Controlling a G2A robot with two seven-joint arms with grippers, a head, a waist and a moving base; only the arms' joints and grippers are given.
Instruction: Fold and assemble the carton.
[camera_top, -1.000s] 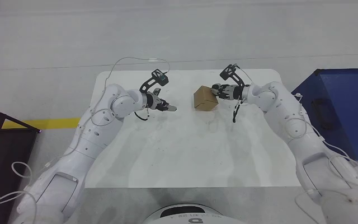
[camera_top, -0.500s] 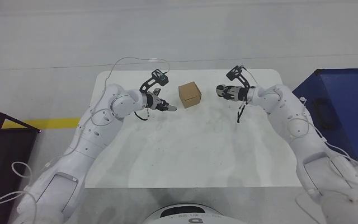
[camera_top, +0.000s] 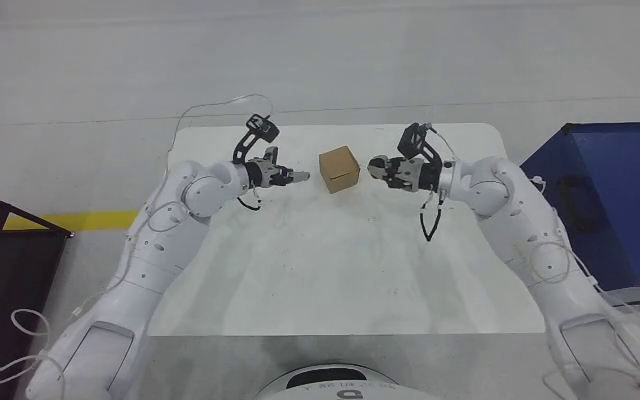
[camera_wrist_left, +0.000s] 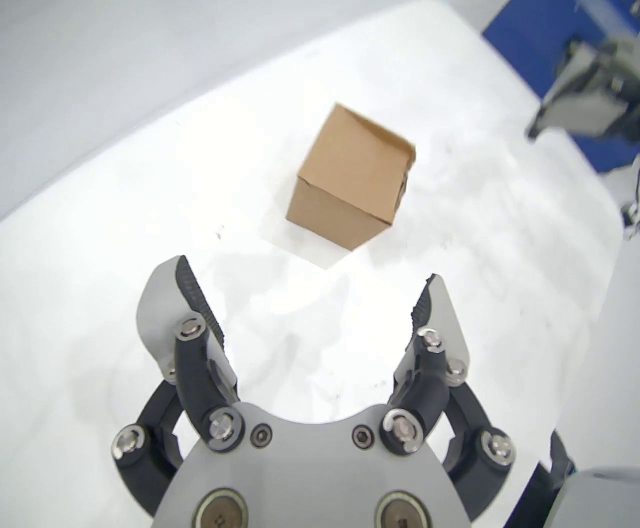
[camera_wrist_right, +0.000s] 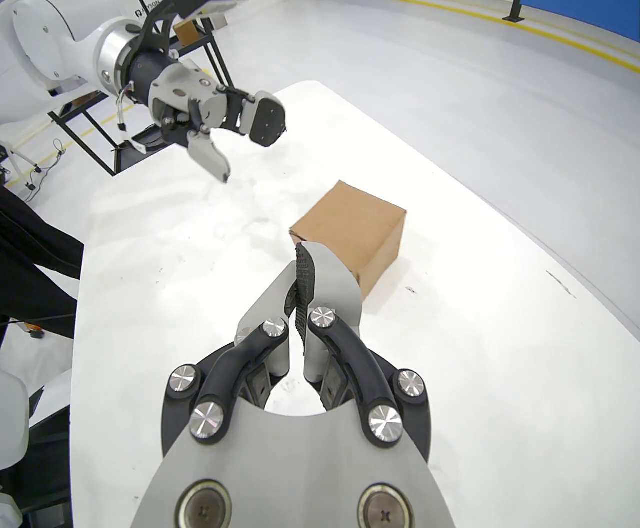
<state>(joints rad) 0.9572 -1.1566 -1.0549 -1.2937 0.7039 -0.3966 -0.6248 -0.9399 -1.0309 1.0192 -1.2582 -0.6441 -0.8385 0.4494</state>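
A small brown carton (camera_top: 339, 168) stands closed up as a cube on the white table (camera_top: 330, 270), near its far edge. In the left wrist view the carton (camera_wrist_left: 352, 177) shows one flap edge slightly raised at a top corner. My left gripper (camera_top: 300, 177) hovers a short way to the carton's left, open, with nothing between its fingers (camera_wrist_left: 192, 300). My right gripper (camera_top: 373, 167) sits just right of the carton, shut with its pads pressed together and empty (camera_wrist_right: 302, 270). The carton (camera_wrist_right: 352, 227) lies just beyond its tips; contact is unclear.
A blue bin (camera_top: 590, 190) stands off the table's right side. A dark rack (camera_top: 25, 250) sits to the left on the floor, beside a yellow floor line (camera_top: 90, 218). Cables hang from both arms.
The carton slid left from beside the right gripper and now stands at an angle near the middle of the far edge. The right gripper drew back, then came close again. The left gripper lifted toward the far edge.
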